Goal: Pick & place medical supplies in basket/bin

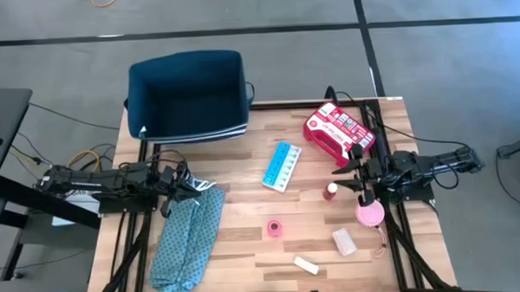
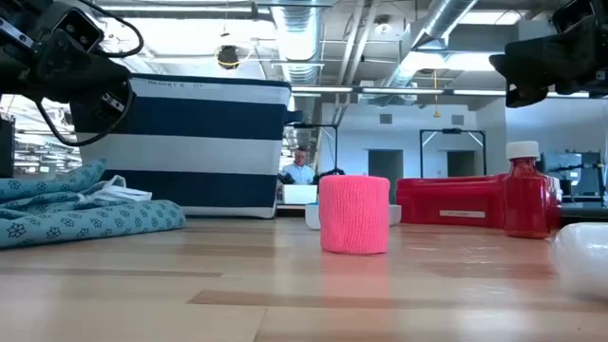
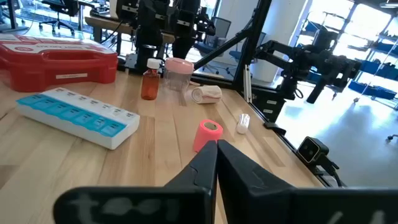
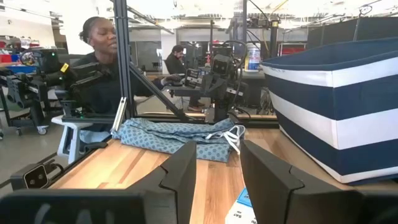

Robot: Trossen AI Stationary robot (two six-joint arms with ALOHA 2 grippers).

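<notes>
The navy bin (image 1: 185, 97) with white stripes stands at the table's far left edge. The red first-aid case (image 1: 339, 132) lies at the far right, and the light blue pill box (image 1: 281, 165) near the middle. A small red bottle (image 1: 331, 191), a pink tape roll (image 1: 275, 228), a larger pink round item (image 1: 370, 213) and two white packets (image 1: 344, 241) (image 1: 306, 265) lie toward the right and near side. My left gripper (image 1: 195, 185) is shut and hovers over the far end of the teal cloth (image 1: 190, 239). My right gripper (image 1: 352, 176) is open and hovers between the red case and the bottle.
The teal patterned cloth covers the table's near left part, with a white strap lying on it (image 4: 231, 134). A person (image 4: 99, 43) sits beyond the table's left side. Bare wood (image 1: 236, 207) lies between the cloth and the pill box.
</notes>
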